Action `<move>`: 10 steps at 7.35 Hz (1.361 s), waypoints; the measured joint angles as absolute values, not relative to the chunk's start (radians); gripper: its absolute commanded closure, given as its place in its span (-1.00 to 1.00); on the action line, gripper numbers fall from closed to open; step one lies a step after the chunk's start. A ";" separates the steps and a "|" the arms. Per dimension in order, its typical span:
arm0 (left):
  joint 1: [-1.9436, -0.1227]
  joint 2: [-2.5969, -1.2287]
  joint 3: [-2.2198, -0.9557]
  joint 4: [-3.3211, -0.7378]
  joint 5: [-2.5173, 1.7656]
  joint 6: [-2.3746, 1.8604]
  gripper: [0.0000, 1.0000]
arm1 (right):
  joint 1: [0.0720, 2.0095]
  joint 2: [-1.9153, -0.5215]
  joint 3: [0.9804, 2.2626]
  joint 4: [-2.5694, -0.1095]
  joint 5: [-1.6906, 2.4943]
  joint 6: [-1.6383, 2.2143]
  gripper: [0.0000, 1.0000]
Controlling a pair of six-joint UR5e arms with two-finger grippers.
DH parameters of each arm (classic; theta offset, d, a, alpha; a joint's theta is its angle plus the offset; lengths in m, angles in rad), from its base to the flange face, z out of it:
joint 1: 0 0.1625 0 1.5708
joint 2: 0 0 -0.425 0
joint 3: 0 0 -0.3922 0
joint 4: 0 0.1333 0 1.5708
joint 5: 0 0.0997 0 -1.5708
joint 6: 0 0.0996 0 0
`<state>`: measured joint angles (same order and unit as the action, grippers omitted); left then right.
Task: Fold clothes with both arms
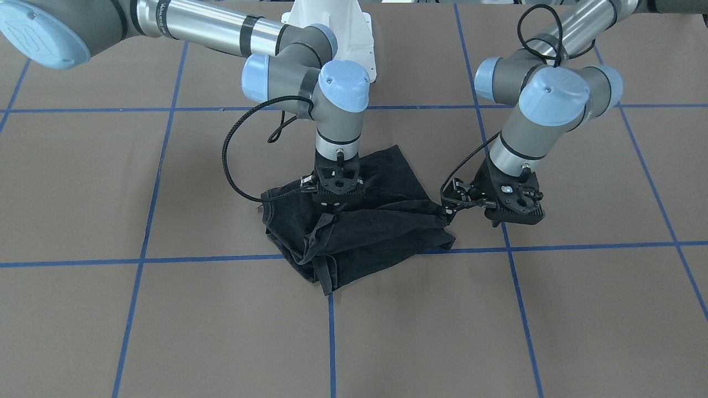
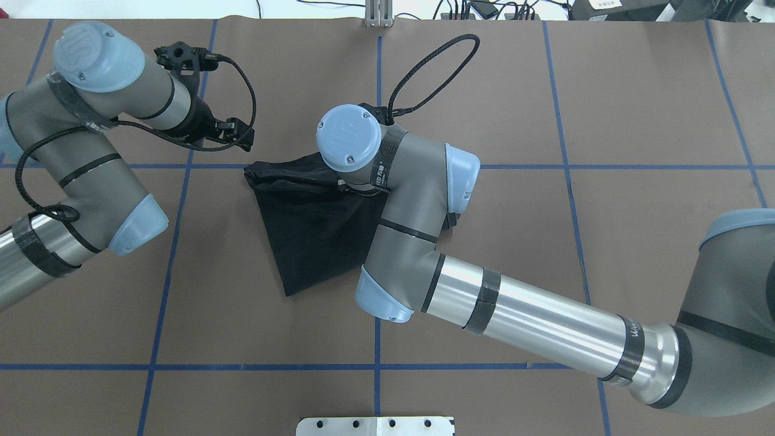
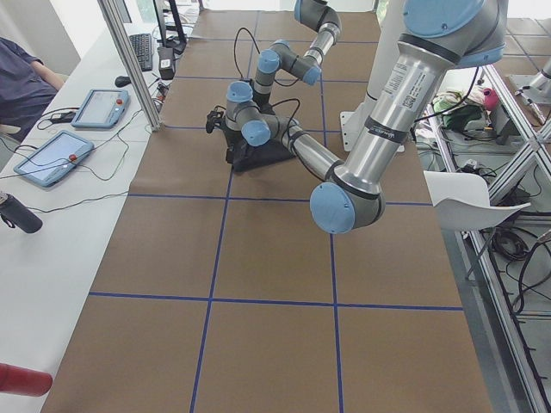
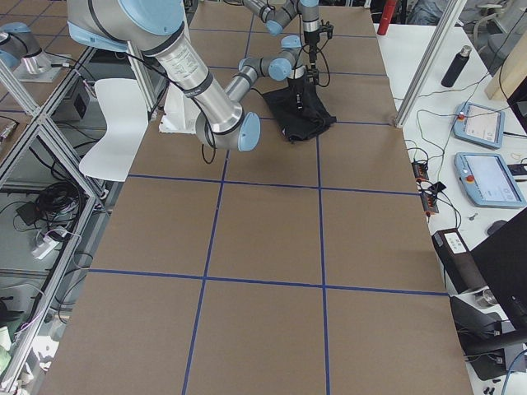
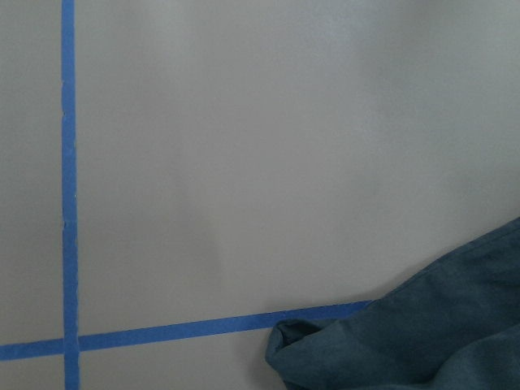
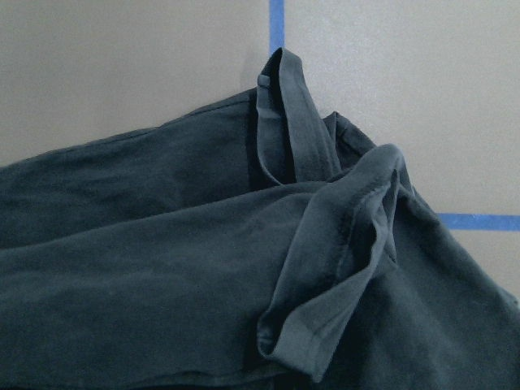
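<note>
Right gripper [image 1: 336,205]: tips sunk in the folds at the middle of the crumpled black T-shirt [image 1: 381,226]; whether spread or pinching cannot be told. Left gripper [image 1: 511,220]: just beside the T-shirt's edge, over the table [image 1: 166,320]; it is wide open. A blue tape line [image 1: 166,258] runs under the T-shirt.

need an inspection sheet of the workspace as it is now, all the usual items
surface: brown table with a blue tape grid
job's things: black shirt lying bunched, part folded; logo not showing
clutter: nothing seen
grippers: right gripper down on the shirt, left gripper beside its corner; right open or shut unclear, left wide open
cables: black cable loops from the right wrist to the right gripper
surroundings: tablets, a seated person, white chair
</note>
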<state>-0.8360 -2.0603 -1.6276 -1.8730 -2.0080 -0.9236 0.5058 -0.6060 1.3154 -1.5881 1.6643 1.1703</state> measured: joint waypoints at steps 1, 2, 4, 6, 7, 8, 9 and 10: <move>-0.836 -2.060 -1.628 -1.873 -2.008 -0.925 -1.00 | 0.513 -0.604 1.310 -1.588 1.659 1.150 1.00; -0.836 -2.060 -1.628 -1.873 -2.008 -0.927 -1.00 | 0.528 -0.602 1.307 -1.587 1.655 1.117 1.00; -0.835 -2.060 -1.628 -1.873 -2.008 -0.930 -1.00 | 0.582 -0.595 1.294 -1.581 1.656 1.069 1.00; -0.835 -2.060 -1.635 -1.873 -2.008 -0.931 -1.00 | 0.623 -0.556 1.228 -1.574 1.657 1.056 0.76; -0.836 -2.060 -1.638 -1.872 -2.008 -0.931 -1.00 | 0.638 -0.522 1.194 -1.573 1.665 1.056 -0.69; -0.836 -2.060 -1.640 -1.872 -2.008 -0.931 -1.00 | 0.641 -0.499 1.179 -1.576 1.691 1.060 -0.96; -0.836 -2.058 -1.642 -1.872 -2.008 -0.931 -1.00 | 0.629 -0.487 1.178 -1.580 1.718 1.065 -0.97; -0.836 -2.055 -1.645 -1.871 -2.008 -0.931 -1.00 | 0.604 -0.485 1.186 -1.582 1.729 1.069 -0.97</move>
